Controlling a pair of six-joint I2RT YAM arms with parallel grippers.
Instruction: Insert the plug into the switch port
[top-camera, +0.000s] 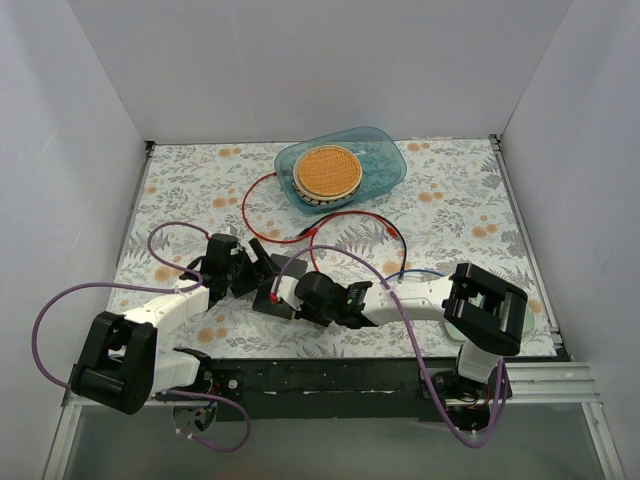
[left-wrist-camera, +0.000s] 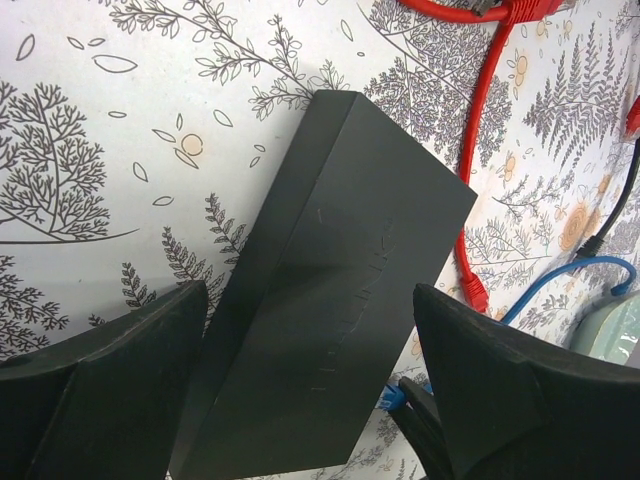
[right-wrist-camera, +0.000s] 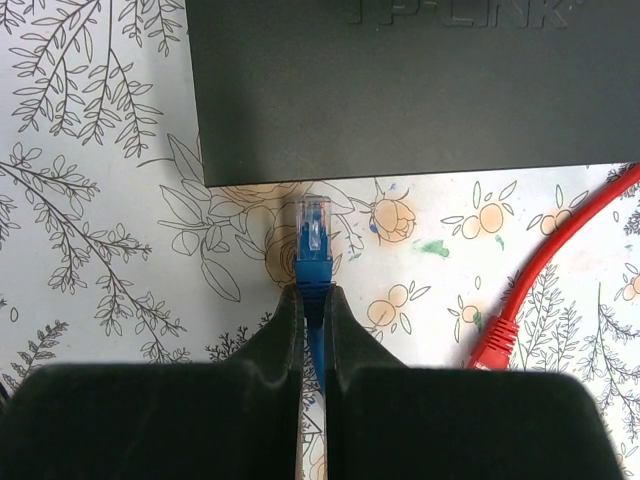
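The switch (left-wrist-camera: 330, 300) is a flat matte black box lying on the flowered table cloth; it also shows in the top view (top-camera: 266, 303) and the right wrist view (right-wrist-camera: 400, 90). My left gripper (left-wrist-camera: 310, 292) is open, one finger on each side of the switch. My right gripper (right-wrist-camera: 312, 300) is shut on the blue plug (right-wrist-camera: 314, 240), held by its boot. The plug's clear tip points at the switch's near edge, a short gap away. The ports do not show. The plug also shows in the left wrist view (left-wrist-camera: 392, 398), beside the switch.
A red cable (left-wrist-camera: 480, 150) with a red plug (right-wrist-camera: 495, 345) lies right of the switch. The blue cable (left-wrist-camera: 570, 275) runs towards a pale green pad (left-wrist-camera: 610, 330). A teal tray (top-camera: 390, 165) holding a round orange object (top-camera: 327, 172) stands at the back.
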